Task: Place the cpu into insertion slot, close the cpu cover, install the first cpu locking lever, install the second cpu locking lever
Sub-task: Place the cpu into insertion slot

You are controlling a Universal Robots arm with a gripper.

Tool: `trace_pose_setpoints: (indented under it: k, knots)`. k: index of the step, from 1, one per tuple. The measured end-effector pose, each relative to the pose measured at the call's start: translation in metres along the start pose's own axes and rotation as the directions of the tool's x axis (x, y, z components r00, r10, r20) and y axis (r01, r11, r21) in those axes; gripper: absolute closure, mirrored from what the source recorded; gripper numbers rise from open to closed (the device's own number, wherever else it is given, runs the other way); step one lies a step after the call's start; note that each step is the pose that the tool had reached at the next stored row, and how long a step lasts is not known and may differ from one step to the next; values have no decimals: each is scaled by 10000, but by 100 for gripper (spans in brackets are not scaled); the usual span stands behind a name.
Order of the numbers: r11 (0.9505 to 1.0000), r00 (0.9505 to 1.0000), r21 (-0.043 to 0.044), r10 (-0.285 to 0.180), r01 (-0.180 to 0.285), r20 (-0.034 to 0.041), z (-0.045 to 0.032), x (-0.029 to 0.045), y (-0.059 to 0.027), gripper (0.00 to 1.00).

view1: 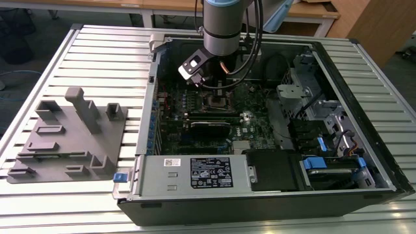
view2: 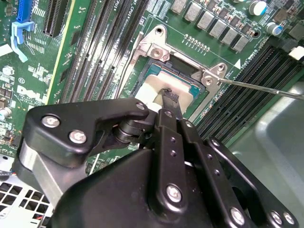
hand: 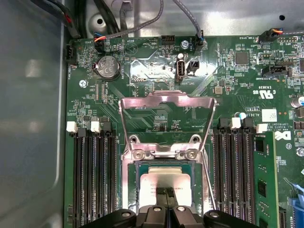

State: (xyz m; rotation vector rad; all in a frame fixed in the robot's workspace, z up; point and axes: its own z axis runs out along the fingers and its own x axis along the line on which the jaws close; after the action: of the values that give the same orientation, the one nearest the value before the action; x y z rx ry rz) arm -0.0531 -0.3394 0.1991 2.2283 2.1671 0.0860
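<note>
One arm (view1: pixel 221 24) is reaching down into the open case (view1: pixel 380 161), which is lying on a ribbed table (view1: pixel 97 53). Its gripper (view1: pixel 217 99) is hanging over the middle of the green board (view1: pixel 260 134), well apart from the power supply (view1: pixel 195 173) at the case's near edge. A grey fixture (view1: pixel 71 136) is sitting on the table toward the exterior view's left, apart from the case.

In the first wrist view the cpu (hand: pixel 166 175) is lying flat inside the slot (hand: pixel 138 183), its pale top facing up and its edges sitting square with the slot's rim. The gripper (hand: pixel 165 191) is poised right over the cpu's top, with its fingertips (hand: pixel 159 191) drawn together so that hardly any gap is showing, and nothing is sitting between them. Whether the tips are actually pressing on the cpu I cannot tell.

The cover (hand: pixel 166 100) is standing open, tilted up and away from the slot on its hinge, so the cpu is lying uncovered. Black memory slots (hand: pixel 92 180) are flanking the slot on both sides.

In the second wrist view the gripper (view2: pixel 168 95) is showing one dark fingertip over the cpu (view2: pixel 183 85), and a thin lever (view2: pixel 261 88) is sticking out from the slot's corner, running out over the memory slots.
</note>
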Motion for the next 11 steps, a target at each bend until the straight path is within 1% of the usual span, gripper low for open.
trace_pose_setpoints:
  k: [11]
  knots:
    - [10000,10000,-2,0,0,-3,3,0,0,89]
